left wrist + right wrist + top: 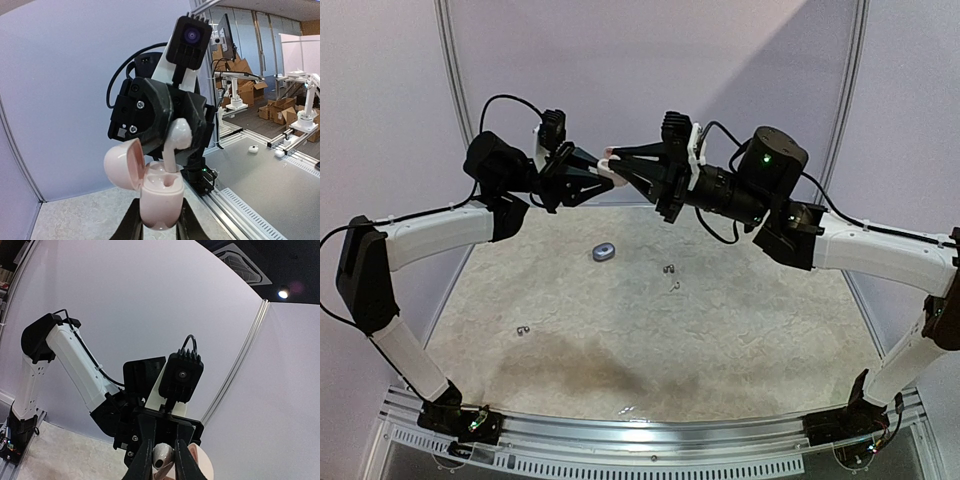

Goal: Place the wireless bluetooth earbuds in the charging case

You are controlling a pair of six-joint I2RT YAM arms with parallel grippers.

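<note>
So the whitish stemmed earbud (176, 137) isn't on the table at all, it's up in the air. Its bulb end is pinched between the black fingers of the right gripper (161, 447), with the stem pointing down into the glossy pinkish-white plastic charging case (160, 197). In the left wrist view the stem tip sits at the mouth of the right-hand socket, but I can't tell how deep it goes. The case's hinged lid (122, 162) is flipped open to the left. The case stands roughly upright, and the left gripper (159, 212) clamps its lower body with one finger pressed on each side.

From the top camera, the two arms meet nose to nose over the far middle of the worktop, well above the surface.

Down on the mottled beige stone-look worktop (740, 340) there's a small grey oval case (604, 252), a bit left of centre and toward the far edge. It's too small to say whether it's open. To its right is a tiny dark shiny piece (669, 267), and a second dark piece (675, 287) sits just on the near side of that one. A third dark piece (523, 331) lies well apart from those, over toward the left edge. All three are too tiny to make out properly.
</note>
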